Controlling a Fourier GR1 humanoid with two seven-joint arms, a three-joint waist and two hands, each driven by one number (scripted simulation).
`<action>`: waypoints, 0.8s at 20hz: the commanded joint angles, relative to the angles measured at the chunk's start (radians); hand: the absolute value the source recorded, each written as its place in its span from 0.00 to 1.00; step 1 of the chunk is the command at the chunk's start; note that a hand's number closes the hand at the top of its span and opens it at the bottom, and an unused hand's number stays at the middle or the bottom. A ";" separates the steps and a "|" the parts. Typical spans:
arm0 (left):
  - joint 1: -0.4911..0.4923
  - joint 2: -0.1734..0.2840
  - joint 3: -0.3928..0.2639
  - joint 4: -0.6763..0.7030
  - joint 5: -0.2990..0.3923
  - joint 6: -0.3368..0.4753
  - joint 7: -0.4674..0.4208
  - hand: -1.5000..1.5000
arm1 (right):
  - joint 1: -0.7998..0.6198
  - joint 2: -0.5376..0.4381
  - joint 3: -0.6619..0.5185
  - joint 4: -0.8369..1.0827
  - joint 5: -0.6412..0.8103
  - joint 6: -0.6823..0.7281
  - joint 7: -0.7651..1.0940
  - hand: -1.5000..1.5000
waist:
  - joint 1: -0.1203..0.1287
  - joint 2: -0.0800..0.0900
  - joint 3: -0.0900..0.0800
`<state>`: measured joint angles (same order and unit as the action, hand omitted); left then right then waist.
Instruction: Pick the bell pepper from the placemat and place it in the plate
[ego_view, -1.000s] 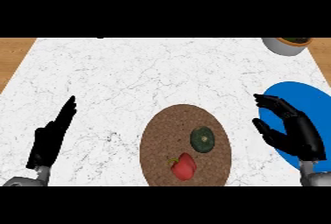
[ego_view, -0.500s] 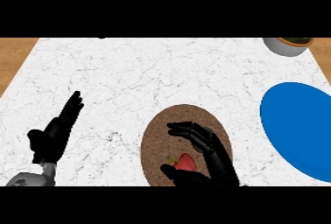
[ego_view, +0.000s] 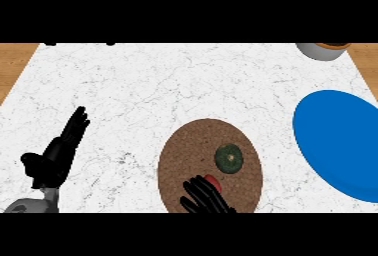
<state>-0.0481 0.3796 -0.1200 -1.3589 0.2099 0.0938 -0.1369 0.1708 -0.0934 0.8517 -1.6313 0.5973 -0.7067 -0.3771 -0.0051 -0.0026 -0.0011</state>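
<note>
A red bell pepper (ego_view: 213, 182) lies on the near part of the round brown placemat (ego_view: 193, 145); only a small red sliver of it shows. My right hand (ego_view: 202, 196) comes in from the lower edge and lies over the pepper, hiding most of it. The blue plate (ego_view: 336, 142) lies at the right edge of the counter, well apart from the hand. My left hand (ego_view: 57, 156) rests open at the left, fingers up.
A dark green round vegetable (ego_view: 229, 157) sits on the placemat just beyond the pepper. A tan and white bowl (ego_view: 323, 49) stands at the far right corner. The white marble counter (ego_view: 148, 85) has wooden edges on both sides.
My right hand swung from beside the plate to the placemat, then drew back toward the lower edge onto the pepper, uncovering the green vegetable. The left hand barely shifted.
</note>
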 joint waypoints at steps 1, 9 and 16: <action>0.003 -0.029 0.001 0.002 -0.013 0.020 0.000 0.50 | 0.108 -0.090 0.011 -0.108 0.187 -0.036 0.128 0.00 | -0.009 -0.001 -0.001; 0.014 0.006 0.020 -0.006 -0.010 -0.010 0.003 0.50 | 0.150 -0.145 -0.041 -0.242 0.559 0.312 0.557 0.00 | -0.009 -0.002 -0.004; 0.031 -0.011 0.032 0.013 -0.028 -0.033 -0.036 0.50 | 0.150 -0.047 0.026 -0.319 0.660 0.579 0.783 0.00 | 0.005 0.002 0.000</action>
<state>-0.0379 0.3592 -0.1022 -1.3371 0.1839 0.0806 -0.1616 0.3246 -0.1867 0.8604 -1.9369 1.2042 -0.2463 0.2902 -0.0072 -0.0018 -0.0022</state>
